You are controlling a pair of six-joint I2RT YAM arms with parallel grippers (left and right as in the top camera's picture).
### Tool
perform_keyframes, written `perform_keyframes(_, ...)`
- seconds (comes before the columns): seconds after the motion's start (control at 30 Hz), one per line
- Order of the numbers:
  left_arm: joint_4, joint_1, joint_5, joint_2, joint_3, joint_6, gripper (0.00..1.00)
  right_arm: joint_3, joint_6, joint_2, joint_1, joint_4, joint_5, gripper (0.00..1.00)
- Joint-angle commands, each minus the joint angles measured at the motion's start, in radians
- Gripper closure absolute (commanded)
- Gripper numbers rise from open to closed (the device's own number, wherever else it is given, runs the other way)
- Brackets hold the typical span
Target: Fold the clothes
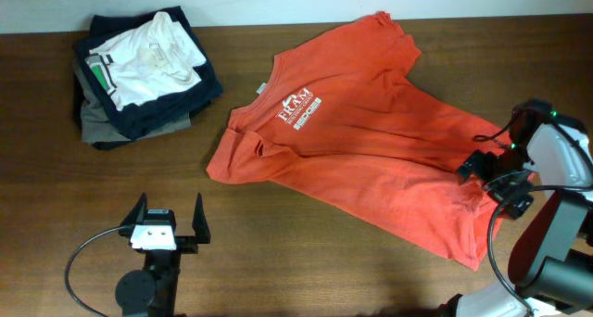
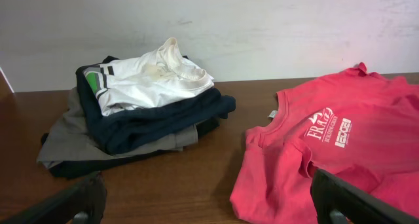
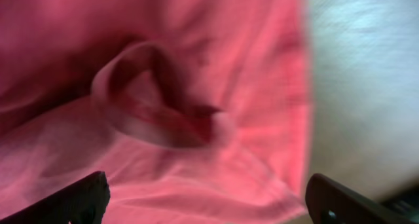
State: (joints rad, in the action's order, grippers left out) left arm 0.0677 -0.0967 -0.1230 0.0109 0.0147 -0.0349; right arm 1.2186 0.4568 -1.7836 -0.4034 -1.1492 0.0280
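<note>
Presently the orange-red T-shirt [image 1: 371,132] is found spread on the counter [image 1: 296,271], collar toward 10 o'clock and hem toward 4 o'clock, with the right pincer [image 1: 493,180] held wide over that hem and the left pincer [image 1: 169,222], likewise wide, well apart at 8 o'clock.

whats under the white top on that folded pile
A folded navy-blue garment lies directly beneath the white folded top, with a grey garment under that. A black garment shows beneath the grey one.
</note>
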Motion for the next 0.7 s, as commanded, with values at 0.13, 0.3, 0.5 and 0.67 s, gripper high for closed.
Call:
perform_keyframes(0.13, 0.002, 0.006, 0.000, -0.005, -0.006, -0.012, 0.01, -0.058, -0.060, 0.010, -0.002, 0.195, 0.118, 0.10)
perform_keyframes(0.3, 0.002, 0.006, 0.000, -0.005, -0.006, -0.012, 0.01, -0.058, -0.060, 0.010, -0.002, 0.219, 0.118, 0.54)
perform_keyframes(0.5, 0.002, 0.006, 0.000, -0.005, -0.006, -0.012, 0.01, 0.028, -0.060, 0.017, -0.017, 0.040, 0.116, 0.96)
perform_keyframes(0.67, 0.002, 0.006, 0.000, -0.005, -0.006, -0.012, 0.01, 0.131, -0.084, 0.172, -0.005, -0.200, 0.119, 0.96)
